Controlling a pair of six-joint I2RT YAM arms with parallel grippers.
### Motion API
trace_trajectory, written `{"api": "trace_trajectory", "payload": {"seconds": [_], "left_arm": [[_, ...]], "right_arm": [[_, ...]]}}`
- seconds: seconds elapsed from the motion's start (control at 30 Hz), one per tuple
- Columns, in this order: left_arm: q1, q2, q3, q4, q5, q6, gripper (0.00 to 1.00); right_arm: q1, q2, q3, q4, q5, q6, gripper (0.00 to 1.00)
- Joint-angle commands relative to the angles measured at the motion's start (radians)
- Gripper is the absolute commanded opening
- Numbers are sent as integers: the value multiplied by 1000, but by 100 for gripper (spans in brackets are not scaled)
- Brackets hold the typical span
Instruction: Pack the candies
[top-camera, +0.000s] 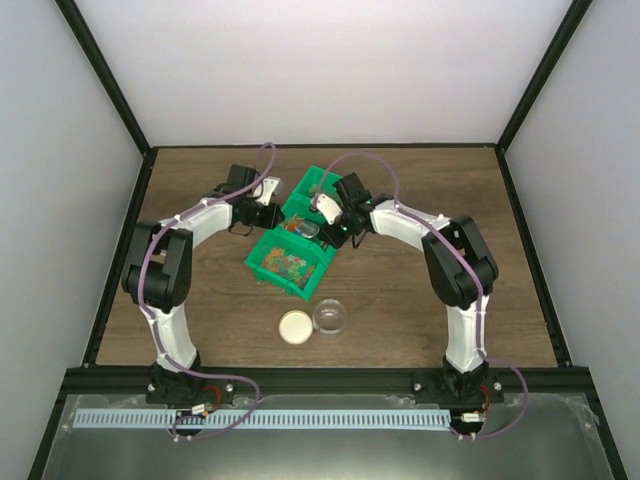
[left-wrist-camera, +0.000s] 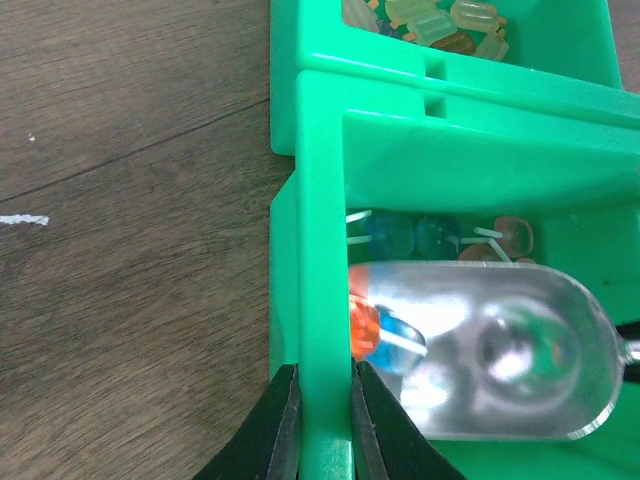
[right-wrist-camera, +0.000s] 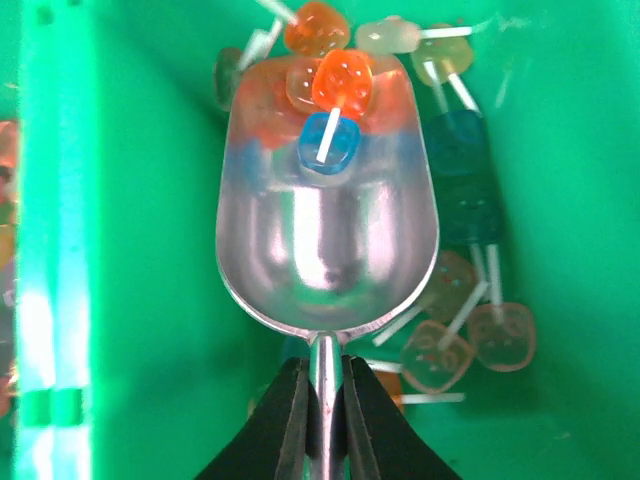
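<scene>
Three green bins stand together mid-table: the near bin (top-camera: 262, 252) is full of mixed candies (top-camera: 285, 263), the middle bin (top-camera: 318, 183) holds few. My left gripper (top-camera: 266, 216) is shut on the middle bin's side wall (left-wrist-camera: 322, 300), one finger on each side (left-wrist-camera: 325, 425). My right gripper (right-wrist-camera: 325, 405) is shut on the handle of the metal scoop (right-wrist-camera: 325, 250), which is inside the middle bin (right-wrist-camera: 150, 200). The scoop (left-wrist-camera: 500, 350) carries an orange candy (right-wrist-camera: 343, 78) and a blue candy (right-wrist-camera: 328, 145) at its tip. Several loose candies (right-wrist-camera: 470, 335) lie on the bin floor beside it.
A clear round jar (top-camera: 331, 317) and a tan round lid (top-camera: 295, 327) sit side by side on the wooden table (top-camera: 430, 190), in front of the bins and towards the arm bases. Black frame posts edge the table.
</scene>
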Motion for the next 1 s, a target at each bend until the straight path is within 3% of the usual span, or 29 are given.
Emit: {"api": "trace_trajectory", "payload": {"seconds": [0.0,0.13,0.43,0.5,0.6,0.7,0.8,0.9,0.97], "left_arm": [[-14,22,21,17,38,33,4],[-13,28,42,-7,32,54,4],[18,31,63,-46,25,84,4],[26,41,78,-56,25,84,4],[32,42,81,-55,34,82,4],[31,52,95,-66,30,83,4],[33,52,101,-70,35,83,4],[33,61,102,-74,34,87,4],[33,65,115,-86,38,85,4]], "right_arm": [[-2,-91,-86,263,-126,79,1],[-6,-58,-83,293,-114,109,1],[-33,-135,-288,517,-136,136,1],[-40,-138,-260,456,-129,123,1],[-48,-165,-347,595,-149,141,1],[-45,-122,-258,462,-145,123,1],[-59,-161,-378,600,-155,110,1],[-51,-106,-272,486,-165,117,1],[-62,-144,-340,559,-162,106,1]]}}
